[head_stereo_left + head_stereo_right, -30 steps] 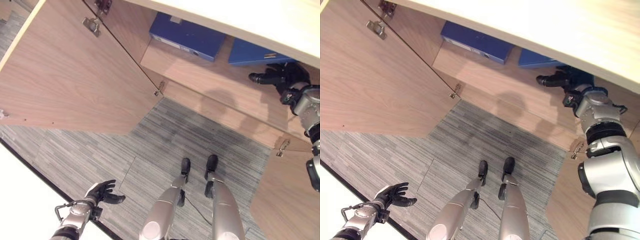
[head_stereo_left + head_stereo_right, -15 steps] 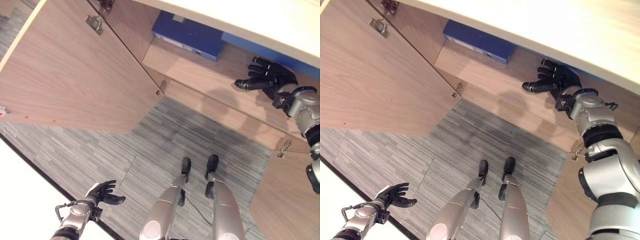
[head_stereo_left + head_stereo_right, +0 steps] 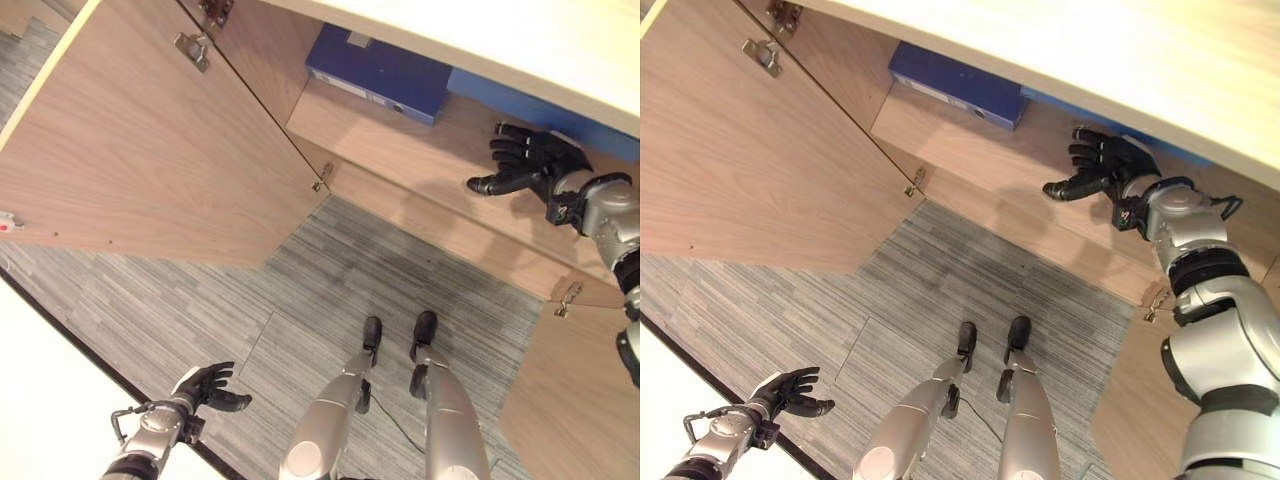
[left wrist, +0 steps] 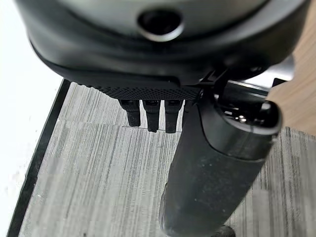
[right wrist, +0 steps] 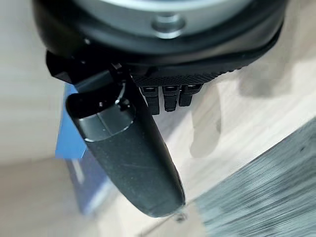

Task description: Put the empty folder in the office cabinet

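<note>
Two blue folders lie flat on the cabinet's bottom shelf (image 3: 400, 150). One folder (image 3: 375, 72) is at the back left. The other folder (image 3: 545, 105) lies to the right, partly hidden under the cabinet's pale top (image 3: 520, 40). My right hand (image 3: 530, 160) hovers over the shelf just in front of the right folder, open with fingers spread and holding nothing. In the right wrist view its fingers (image 5: 165, 96) are straight and a blue folder (image 5: 74, 143) lies past the thumb. My left hand (image 3: 205, 385) hangs low over the carpet, open and idle.
The cabinet's left door (image 3: 150, 150) stands wide open, with metal hinges (image 3: 190, 50) on its inner edge. A right door (image 3: 570, 400) is open at the lower right. Grey striped carpet (image 3: 330, 270) covers the floor. A white surface (image 3: 40, 400) borders the lower left.
My right hand has drawn back from the right folder toward the shelf's front. The left hand has stayed put.
</note>
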Robot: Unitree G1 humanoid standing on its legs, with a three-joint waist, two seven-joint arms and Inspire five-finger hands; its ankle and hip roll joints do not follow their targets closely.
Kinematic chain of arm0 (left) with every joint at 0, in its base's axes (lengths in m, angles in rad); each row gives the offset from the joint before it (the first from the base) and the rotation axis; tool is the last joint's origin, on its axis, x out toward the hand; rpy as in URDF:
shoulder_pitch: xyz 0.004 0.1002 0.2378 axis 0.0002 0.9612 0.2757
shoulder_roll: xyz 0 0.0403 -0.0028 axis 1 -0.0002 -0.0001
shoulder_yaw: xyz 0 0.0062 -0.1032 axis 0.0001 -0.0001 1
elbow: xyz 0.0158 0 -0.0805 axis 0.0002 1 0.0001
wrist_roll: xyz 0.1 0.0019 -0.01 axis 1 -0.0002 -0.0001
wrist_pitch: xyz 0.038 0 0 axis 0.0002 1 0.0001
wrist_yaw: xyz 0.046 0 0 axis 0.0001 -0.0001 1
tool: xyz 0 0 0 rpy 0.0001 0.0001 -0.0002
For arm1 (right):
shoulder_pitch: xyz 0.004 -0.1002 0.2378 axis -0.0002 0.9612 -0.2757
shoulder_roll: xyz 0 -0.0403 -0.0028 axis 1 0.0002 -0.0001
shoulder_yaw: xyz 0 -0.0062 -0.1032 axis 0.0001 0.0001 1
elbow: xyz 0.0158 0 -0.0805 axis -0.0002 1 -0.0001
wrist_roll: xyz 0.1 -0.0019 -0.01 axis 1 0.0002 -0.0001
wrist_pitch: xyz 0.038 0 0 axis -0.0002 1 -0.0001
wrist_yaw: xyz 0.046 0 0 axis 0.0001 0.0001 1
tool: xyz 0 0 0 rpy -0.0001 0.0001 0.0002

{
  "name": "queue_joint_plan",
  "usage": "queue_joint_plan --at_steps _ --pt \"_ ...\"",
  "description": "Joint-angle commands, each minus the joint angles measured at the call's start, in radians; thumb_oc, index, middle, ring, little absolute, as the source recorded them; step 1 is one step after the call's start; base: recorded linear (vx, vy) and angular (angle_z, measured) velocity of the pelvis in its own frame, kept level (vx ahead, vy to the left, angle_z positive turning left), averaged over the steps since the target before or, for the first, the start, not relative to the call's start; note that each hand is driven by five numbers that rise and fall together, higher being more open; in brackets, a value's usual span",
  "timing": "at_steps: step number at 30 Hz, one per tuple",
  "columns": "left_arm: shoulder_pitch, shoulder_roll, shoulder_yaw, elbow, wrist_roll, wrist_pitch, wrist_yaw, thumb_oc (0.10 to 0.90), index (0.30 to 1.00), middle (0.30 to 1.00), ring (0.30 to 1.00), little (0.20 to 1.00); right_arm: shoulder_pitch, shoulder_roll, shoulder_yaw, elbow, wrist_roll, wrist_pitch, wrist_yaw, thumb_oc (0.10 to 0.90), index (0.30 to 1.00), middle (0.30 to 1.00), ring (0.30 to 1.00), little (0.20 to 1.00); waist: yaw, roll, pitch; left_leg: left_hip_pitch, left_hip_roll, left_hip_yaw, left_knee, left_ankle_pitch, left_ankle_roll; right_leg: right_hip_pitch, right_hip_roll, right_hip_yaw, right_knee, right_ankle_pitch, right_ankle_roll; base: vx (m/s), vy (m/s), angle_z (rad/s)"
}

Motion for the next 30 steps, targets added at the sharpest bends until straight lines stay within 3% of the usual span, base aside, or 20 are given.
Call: queue_joint_plan --at_steps 1,9,16,24,27,29,30 --pt "0.111 0.140 0.001 0.025 0.035 -0.002 0.003 0.800 0.900 0.900 0.900 0.900 0.035 -0.045 0.103 -0.021 -0.052 0.002 0.040 0.800 0.900 0.900 0.900 0.900 0.017 -0.046 -0.027 -0.017 -0.016 0.006 0.057 -0.093 -0.037 0.070 0.000 0.127 -0.141 0.037 0.096 0.00 0.000 0.00" --pt "0.160 0.136 0.030 0.006 0.067 -0.023 -0.006 0.800 0.900 0.900 0.900 0.900 0.051 -0.218 0.288 -0.433 -0.109 -0.051 0.106 0.800 0.900 0.900 0.900 0.900 0.001 -0.068 -0.021 -0.015 -0.011 0.012 0.047 -0.090 -0.038 0.073 -0.004 0.132 -0.156 0.046 0.104 0.00 0.000 0.00" --pt "0.152 0.141 0.060 0.001 0.106 -0.029 0.008 0.800 0.900 0.900 0.900 0.900 0.064 -0.262 0.356 -0.594 -0.154 -0.060 0.154 0.800 0.900 0.900 0.900 0.900 -0.002 -0.073 -0.023 -0.012 -0.008 0.015 0.043 -0.092 -0.038 0.080 -0.010 0.134 -0.166 0.052 0.108 0.00 0.002 -0.01" --pt "0.110 0.135 0.030 0.032 0.083 -0.026 0.026 0.800 0.900 0.900 0.900 0.900 0.020 -0.135 0.289 -0.374 -0.099 -0.057 0.077 0.800 0.900 0.900 0.900 0.900 0.012 -0.060 -0.020 -0.017 -0.016 0.027 0.051 -0.089 -0.037 0.084 -0.017 0.143 -0.178 0.069 0.113 -0.03 0.029 -0.05" --pt "0.104 0.112 0.030 0.046 0.061 -0.020 0.036 0.800 0.900 0.900 0.900 0.900 0.058 -0.115 0.261 -0.444 -0.077 -0.058 0.057 0.800 0.900 0.900 0.900 0.900 0.006 -0.076 -0.025 -0.006 -0.016 0.032 0.062 -0.095 -0.036 0.103 -0.016 0.147 -0.183 0.072 0.114 -0.03 0.065 -0.01" --pt "0.105 0.067 0.033 0.054 0.087 -0.014 0.041 0.800 0.900 0.900 0.900 0.900 0.264 -0.124 0.128 -0.610 -0.029 -0.075 0.060 0.800 0.900 0.900 0.900 0.900 -0.010 -0.102 -0.047 0.040 -0.017 0.036 0.076 -0.116 -0.032 0.170 -0.028 0.140 -0.200 0.075 0.122 0.01 0.068 0.02" --pt "0.105 0.067 0.033 0.054 0.087 -0.014 0.041 0.800 0.900 0.900 0.900 0.900 0.265 -0.124 0.127 -0.610 -0.030 -0.075 0.060 0.800 0.900 0.900 0.900 0.900 -0.010 -0.103 -0.050 0.037 -0.018 0.036 0.076 -0.115 -0.032 0.167 -0.029 0.139 -0.200 0.076 0.123 0.02 0.054 0.07"
